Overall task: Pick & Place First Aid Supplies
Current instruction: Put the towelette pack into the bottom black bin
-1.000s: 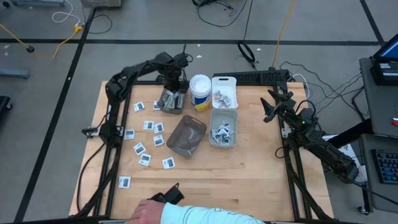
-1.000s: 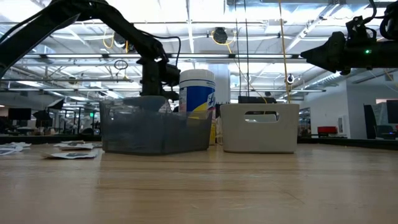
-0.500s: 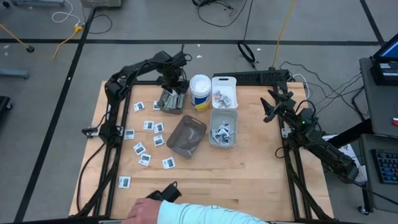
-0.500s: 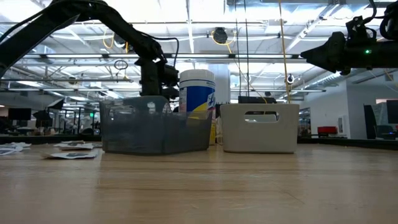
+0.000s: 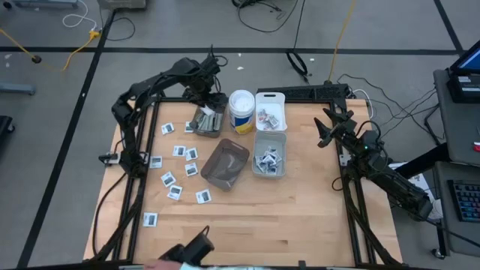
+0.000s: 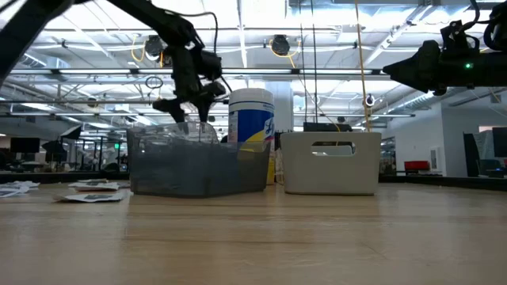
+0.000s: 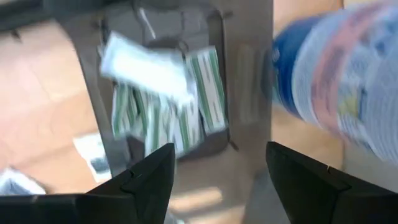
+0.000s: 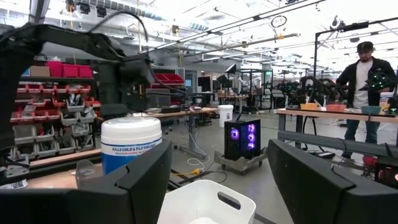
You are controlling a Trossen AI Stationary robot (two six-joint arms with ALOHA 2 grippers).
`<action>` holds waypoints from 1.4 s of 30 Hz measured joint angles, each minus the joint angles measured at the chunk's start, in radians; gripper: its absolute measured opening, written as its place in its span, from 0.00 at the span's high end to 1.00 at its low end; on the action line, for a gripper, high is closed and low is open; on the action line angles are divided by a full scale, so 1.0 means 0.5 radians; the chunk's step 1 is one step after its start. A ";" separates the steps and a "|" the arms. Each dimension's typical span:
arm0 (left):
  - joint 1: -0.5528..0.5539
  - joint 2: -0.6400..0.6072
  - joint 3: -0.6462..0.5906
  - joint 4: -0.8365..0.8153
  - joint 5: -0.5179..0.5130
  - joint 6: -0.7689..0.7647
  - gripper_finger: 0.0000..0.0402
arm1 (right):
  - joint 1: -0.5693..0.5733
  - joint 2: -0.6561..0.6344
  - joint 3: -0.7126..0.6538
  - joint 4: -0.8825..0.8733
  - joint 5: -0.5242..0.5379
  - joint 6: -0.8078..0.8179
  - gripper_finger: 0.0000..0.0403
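Wooden planking forms the table (image 5: 300, 195), which is seen from above with both arms mounted at its edges. The left end effector (image 5: 208, 96) is held above the far smoky bin (image 5: 208, 121), beside the white wipes canister (image 5: 241, 110); its fingers (image 7: 146, 180) are spread apart and nothing is gripped between them. Directly below this end effector, narrow green-white strips (image 7: 186, 106) are stacked in that bin, their long axes lying roughly parallel and running along the bin's length. One white packet (image 7: 146, 65) is seen over the strips, tilted across them; whether it rests on them cannot be told. White square packets (image 5: 180, 169) are scattered flat on the table, on the near side of this end effector and beside a second smoky bin (image 5: 225, 165). More packets lie in two white bins (image 5: 268, 135) beyond the canister. The right end effector (image 5: 324, 129) is held well apart, raised at the table's right edge, with fingers wide and empty.
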 joint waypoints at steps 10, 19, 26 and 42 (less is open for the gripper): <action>-0.259 -0.533 -0.627 0.145 -0.002 -0.167 0.35 | -0.001 0.001 0.000 0.000 0.000 0.000 0.35; -0.635 -0.976 -1.109 0.150 -0.003 -0.396 0.36 | 0.000 0.001 0.000 0.000 0.000 0.000 0.35; -1.056 -1.221 -1.367 0.149 -0.002 -0.696 0.38 | 0.000 0.000 0.000 0.000 0.000 0.000 0.35; -1.915 -1.229 -1.428 0.143 0.001 -0.760 0.37 | 0.000 0.001 0.000 0.000 0.000 0.000 0.35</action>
